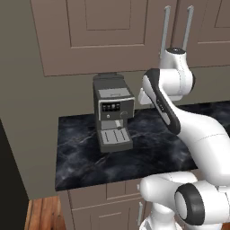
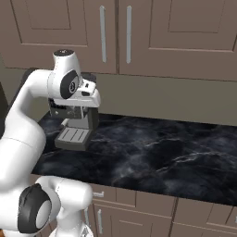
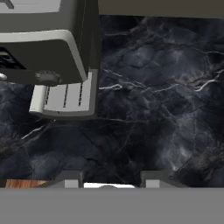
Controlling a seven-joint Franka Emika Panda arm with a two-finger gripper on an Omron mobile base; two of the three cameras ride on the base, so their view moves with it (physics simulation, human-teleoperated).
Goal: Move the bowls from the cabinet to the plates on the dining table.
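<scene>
The cabinet [image 1: 108, 31] [image 2: 162, 32] hangs on the wall above the counter with its taupe doors closed, so the bowls are hidden. Two long silver handles [image 2: 102, 32] stand side by side where two doors meet. My gripper [image 3: 109, 180] points down at the black marble counter [image 3: 144, 109], well above it. Its two fingertips [image 3: 70, 179] stand apart with nothing between them, so it is open. My hand [image 2: 88, 95] hovers just to the right of the coffee machine. The plates and the dining table are out of view.
A grey coffee machine [image 1: 113, 112] [image 2: 76, 132] [image 3: 43, 52] stands at the counter's left end near the wall. Drawer fronts [image 2: 139, 199] run below the counter edge. A wood floor [image 1: 42, 213] shows at the lower left.
</scene>
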